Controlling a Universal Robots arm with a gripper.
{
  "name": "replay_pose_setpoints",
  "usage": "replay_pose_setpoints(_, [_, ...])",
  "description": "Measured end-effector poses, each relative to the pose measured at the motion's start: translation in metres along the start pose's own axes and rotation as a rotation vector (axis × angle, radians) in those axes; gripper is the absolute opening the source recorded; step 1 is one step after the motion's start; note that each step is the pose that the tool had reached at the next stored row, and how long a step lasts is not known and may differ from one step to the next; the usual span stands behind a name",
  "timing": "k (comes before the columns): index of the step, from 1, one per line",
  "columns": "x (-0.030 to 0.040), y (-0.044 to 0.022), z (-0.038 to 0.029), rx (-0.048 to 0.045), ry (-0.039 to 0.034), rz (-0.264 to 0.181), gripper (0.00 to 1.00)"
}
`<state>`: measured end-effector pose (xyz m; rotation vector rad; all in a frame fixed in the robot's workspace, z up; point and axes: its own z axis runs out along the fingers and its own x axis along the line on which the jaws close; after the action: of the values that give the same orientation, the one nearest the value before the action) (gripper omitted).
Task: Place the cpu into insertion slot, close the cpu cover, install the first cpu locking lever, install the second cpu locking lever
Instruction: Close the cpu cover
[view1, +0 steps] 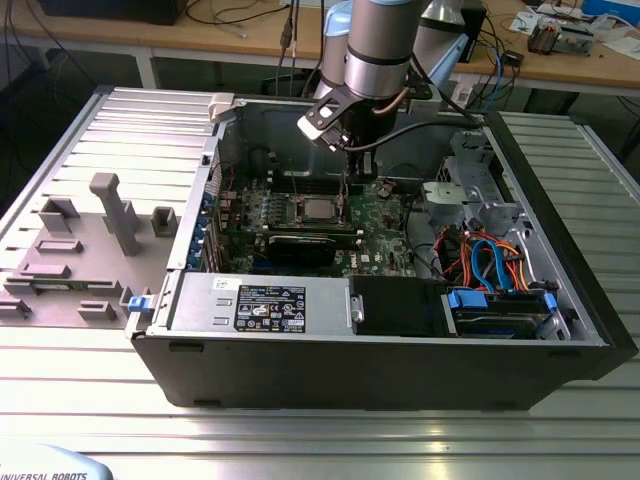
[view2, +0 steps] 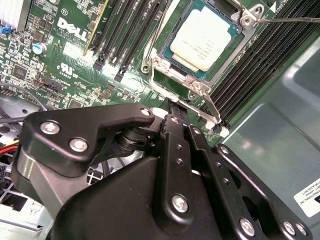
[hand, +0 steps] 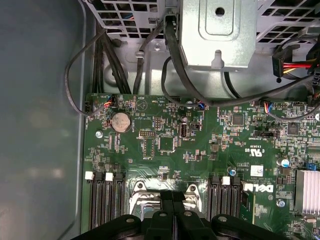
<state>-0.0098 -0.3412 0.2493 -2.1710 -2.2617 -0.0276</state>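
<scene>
While the cpu (view2: 205, 37) lies in the slot (view2: 248, 19), with the cover (view2: 175, 75) raised beside it, the gripper (hand: 173, 196) stands at the slot's edge. Its fingers (hand: 167, 200) are pressed together, near a thin lever (view2: 210, 107).

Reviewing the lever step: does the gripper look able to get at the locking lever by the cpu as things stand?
Probably yes: the gripper sits close beside the locking lever at the edge of the cpu cover, with nothing between them; whether they touch is unclear.
</scene>
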Motion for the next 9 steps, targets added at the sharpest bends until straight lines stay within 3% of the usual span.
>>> replay_pose_setpoints(9, [0.0001, -0.0022, 0.0, 0.0, 0.0, 0.0, 0.11])
